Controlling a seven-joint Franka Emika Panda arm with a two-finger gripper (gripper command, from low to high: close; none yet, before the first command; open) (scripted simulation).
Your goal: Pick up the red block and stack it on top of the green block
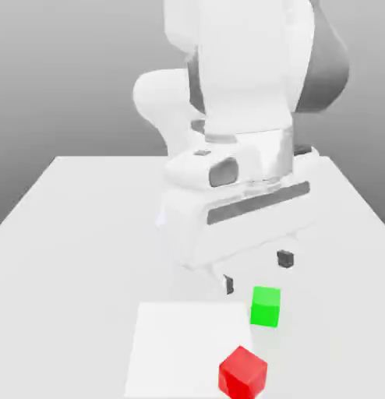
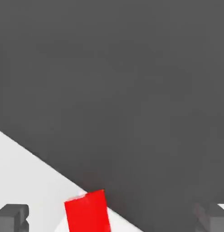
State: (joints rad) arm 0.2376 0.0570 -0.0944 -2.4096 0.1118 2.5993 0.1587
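Nearest: red matte cube [image 1: 242, 373], at the front of the exterior view, overlapping the near corner of the flat bright white square [image 1: 188, 347] on the exterior view's right. Can't tell if it rests on the square or just beside it. It's turned, one vertical edge toward the camera. Hand view has the red cube close to the straight edge of the pale surface, dark grey area beyond, so little room on that side.

Next back: green matte cube [image 1: 266, 306], upright on the pale tabletop [image 1: 86, 257], just beside the square on the exterior view's right. Apart from red, open surface between the two.

Then the white two-finger pincer [image 1: 256, 271]: released, fingertips wide apart, nothing between them. It's behind and above red, well apart from it, not over it. Green sits just in front of the fingertips in the exterior view; no contact visible. Pincer body is tilted in that view.

Farther: white arm with dark grey joint parts [image 1: 246, 70], rising behind the pincer. Tabletop is open on both sides of it, widest on the exterior view's left. Far edge of the tabletop runs behind the arm, grey background past it.
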